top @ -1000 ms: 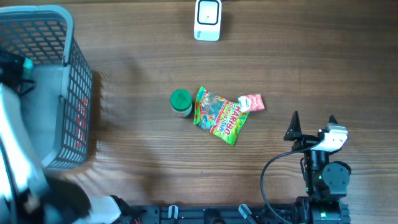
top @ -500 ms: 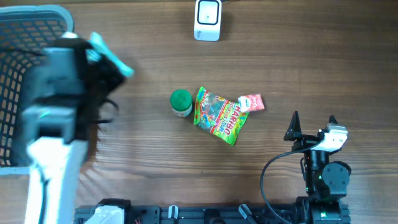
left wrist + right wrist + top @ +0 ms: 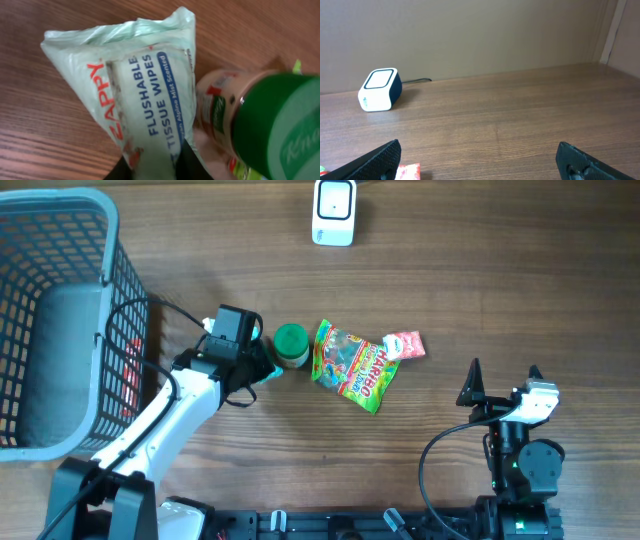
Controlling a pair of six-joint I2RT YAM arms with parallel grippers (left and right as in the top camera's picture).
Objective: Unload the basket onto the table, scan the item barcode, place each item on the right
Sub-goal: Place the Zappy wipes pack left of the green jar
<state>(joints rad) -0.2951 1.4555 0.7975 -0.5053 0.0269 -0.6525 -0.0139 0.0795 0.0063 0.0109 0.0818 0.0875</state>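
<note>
A pale green pack of flushable wipes (image 3: pixel 135 85) lies on the wood, its near end between the fingers of my left gripper (image 3: pixel 157 167), which is opening to let go of it. In the overhead view my left gripper (image 3: pixel 262 368) sits just left of a green-lidded jar (image 3: pixel 291 345), and only a sliver of the pack shows. The jar (image 3: pixel 260 125) is right beside the pack. The white barcode scanner (image 3: pixel 334 212) stands at the far edge, also in the right wrist view (image 3: pixel 380 90). My right gripper (image 3: pixel 503 380) rests open at the near right, nothing between its fingers (image 3: pixel 480 160).
A grey mesh basket (image 3: pixel 60 320) fills the left side, with something red inside. A green Haribo bag (image 3: pixel 352 367) and a small red and white sachet (image 3: pixel 406 345) lie right of the jar. The sachet's corner (image 3: pixel 407 172) shows by my right gripper.
My left arm has swung from over the basket to the table's middle and come down beside the jar with the wipes pack. The right arm has not moved.
</note>
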